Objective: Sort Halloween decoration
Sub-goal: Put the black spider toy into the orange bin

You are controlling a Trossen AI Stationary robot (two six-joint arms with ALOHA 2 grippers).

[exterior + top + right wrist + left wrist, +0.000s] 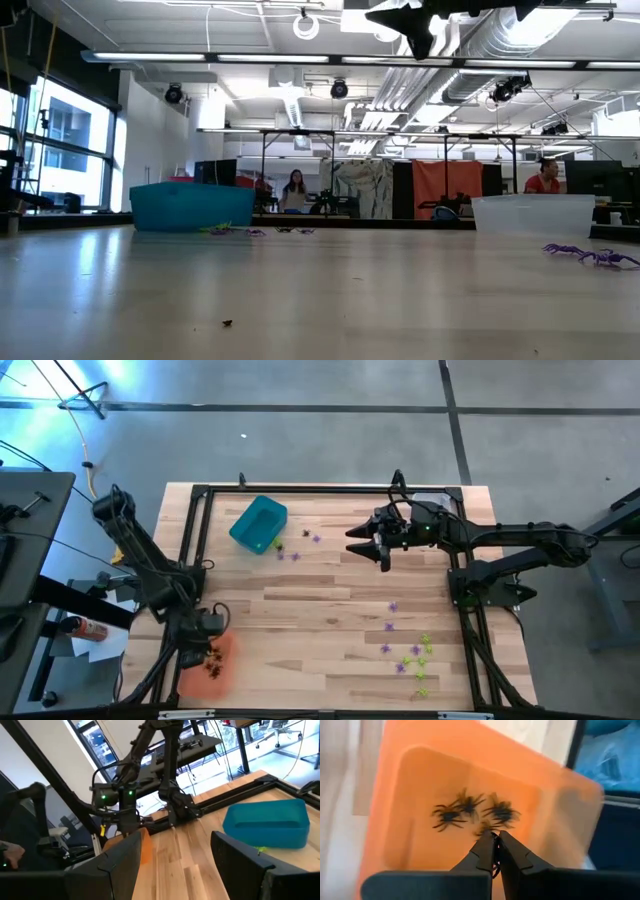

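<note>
At least four black spiders [470, 812] in orange tray [395, 780]; left pincer [496, 840] closed above.

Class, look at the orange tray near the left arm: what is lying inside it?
Inside the orange tray lie a few dark spider trinkets, clustered together. The shut left end effector hangs over them, covering part of the tray floor, so more may be hidden beneath it.

Orange tray [395, 795], black spiders [470, 812], teal tray [259, 523], purple spiders [590, 254]
</note>
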